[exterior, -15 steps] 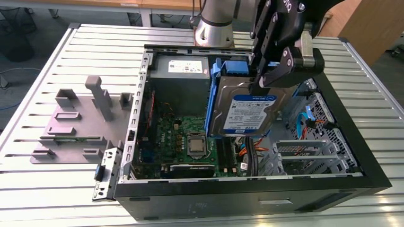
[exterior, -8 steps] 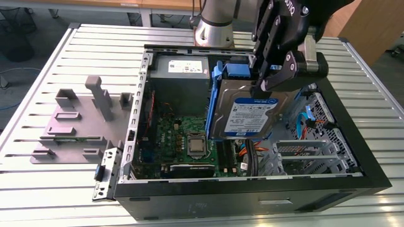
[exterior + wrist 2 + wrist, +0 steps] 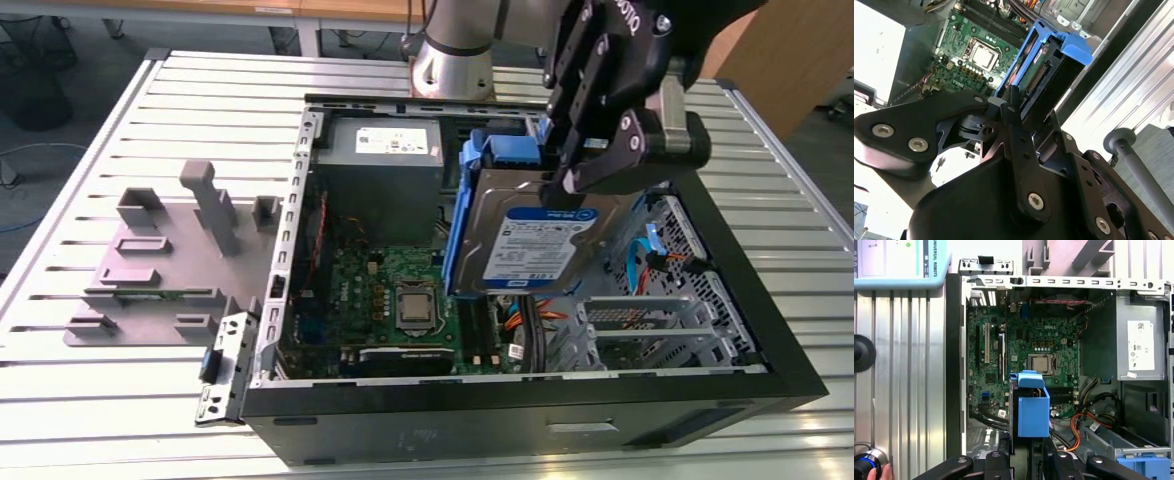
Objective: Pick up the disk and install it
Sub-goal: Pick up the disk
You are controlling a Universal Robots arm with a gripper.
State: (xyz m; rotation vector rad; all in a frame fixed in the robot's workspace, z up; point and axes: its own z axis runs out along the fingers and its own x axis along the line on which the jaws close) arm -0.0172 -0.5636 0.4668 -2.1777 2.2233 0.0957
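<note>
My gripper (image 3: 587, 165) is shut on the disk (image 3: 541, 240), a silver drive with a white-and-blue label and blue carrier rails. It hangs upright and slightly tilted over the open computer case (image 3: 534, 400), above the space between the motherboard (image 3: 400, 290) and the metal drive cage (image 3: 641, 325). In the second wrist view, the black fingers (image 3: 1013, 107) clamp the disk (image 3: 1041, 70) near its connector end. The first wrist view looks down along the disk's blue carrier (image 3: 1033, 412) toward the motherboard (image 3: 1039, 347), with the gripper (image 3: 1031, 456) around it.
The grey power supply (image 3: 387, 145) sits at the case's far end. Orange and black cables (image 3: 1079, 425) run beside the drive cage. A bare blue bracket (image 3: 1144, 465) lies in the cage area. A grey plastic fixture (image 3: 160, 260) stands on the slatted table at the exterior view's left.
</note>
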